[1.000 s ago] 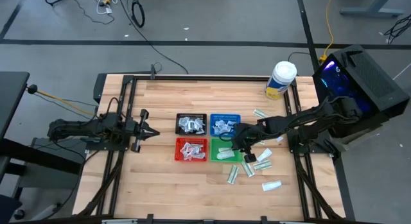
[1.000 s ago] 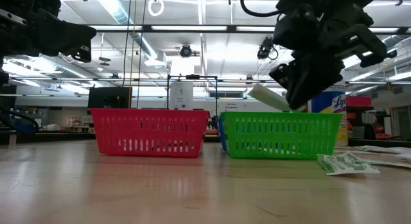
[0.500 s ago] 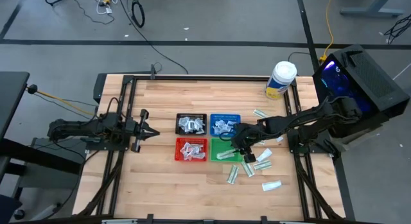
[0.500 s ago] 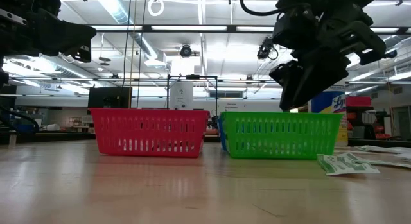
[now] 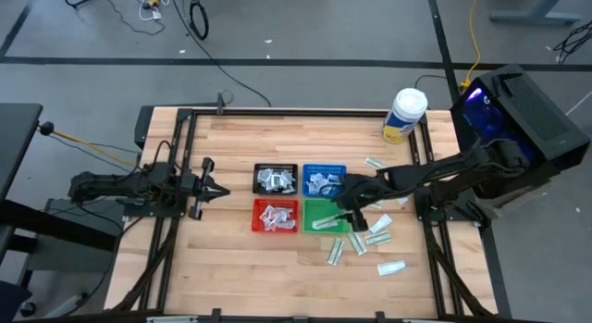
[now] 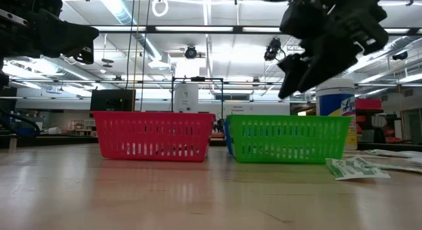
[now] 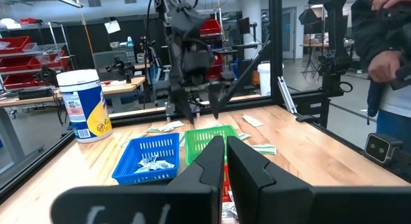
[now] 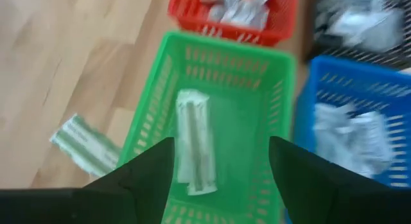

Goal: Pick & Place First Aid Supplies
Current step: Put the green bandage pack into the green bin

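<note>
Your right gripper (image 8: 218,179) hovers fingers spread, empty, over the green tray (image 8: 257,76); its thin, floppy long packet (image 8: 194,140) looks light, best pinched mid-length; left gripper (image 7: 225,161) shut, idle.

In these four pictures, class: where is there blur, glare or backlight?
Right wrist view: motion blur softens the green tray and the packet in it. Low view: bright ceiling lights leave the right gripper a dark silhouette. High view: evenly lit, sharp. Left wrist view: its own fingers are out of focus.

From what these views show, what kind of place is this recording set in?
Probably a robotics lab or workshop: concrete floor with loose cables, shelving with red bins, and a person standing beside the wooden table.
</note>
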Action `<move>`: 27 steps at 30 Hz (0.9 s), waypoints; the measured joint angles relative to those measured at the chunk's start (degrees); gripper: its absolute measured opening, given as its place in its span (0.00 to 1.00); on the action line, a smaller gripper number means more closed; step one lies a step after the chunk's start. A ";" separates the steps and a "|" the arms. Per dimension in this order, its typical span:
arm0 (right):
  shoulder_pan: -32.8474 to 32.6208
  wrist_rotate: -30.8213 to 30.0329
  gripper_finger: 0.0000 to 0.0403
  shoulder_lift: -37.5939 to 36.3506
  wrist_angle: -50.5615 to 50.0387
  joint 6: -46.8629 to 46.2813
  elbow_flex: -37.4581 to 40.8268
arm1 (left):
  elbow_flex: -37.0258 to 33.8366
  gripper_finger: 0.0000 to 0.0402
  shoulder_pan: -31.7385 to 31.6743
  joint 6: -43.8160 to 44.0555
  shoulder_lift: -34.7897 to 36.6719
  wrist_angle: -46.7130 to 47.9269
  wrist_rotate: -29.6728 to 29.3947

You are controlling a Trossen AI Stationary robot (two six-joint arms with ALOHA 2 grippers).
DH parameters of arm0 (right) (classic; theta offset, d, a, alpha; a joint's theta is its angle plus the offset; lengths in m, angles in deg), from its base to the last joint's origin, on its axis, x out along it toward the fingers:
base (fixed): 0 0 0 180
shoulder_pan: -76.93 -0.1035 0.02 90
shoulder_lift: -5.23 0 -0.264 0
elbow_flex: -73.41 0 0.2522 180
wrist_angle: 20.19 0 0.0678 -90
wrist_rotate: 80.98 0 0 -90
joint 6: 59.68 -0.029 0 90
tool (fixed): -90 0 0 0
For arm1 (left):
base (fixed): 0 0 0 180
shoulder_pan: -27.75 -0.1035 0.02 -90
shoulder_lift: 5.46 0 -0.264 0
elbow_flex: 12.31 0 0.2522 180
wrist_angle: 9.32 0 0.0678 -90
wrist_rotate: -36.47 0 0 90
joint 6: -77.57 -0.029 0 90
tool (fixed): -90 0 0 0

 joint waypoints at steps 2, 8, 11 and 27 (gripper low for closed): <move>0.41 -0.97 0.64 -2.19 -0.08 -0.76 0.00 | 0.00 0.06 0.00 0.00 0.00 0.00 0.00; 5.31 -1.91 0.64 -7.83 -3.50 -3.45 -0.02 | 0.00 0.06 -0.01 0.00 0.00 0.00 0.00; 8.97 -1.91 0.64 -9.50 -6.79 -3.38 -0.02 | -0.01 0.06 0.00 0.00 0.00 0.00 0.00; 27.39 -7.99 0.64 -11.39 -24.80 0.56 -0.02 | -0.02 0.06 -0.02 0.00 0.00 0.02 0.00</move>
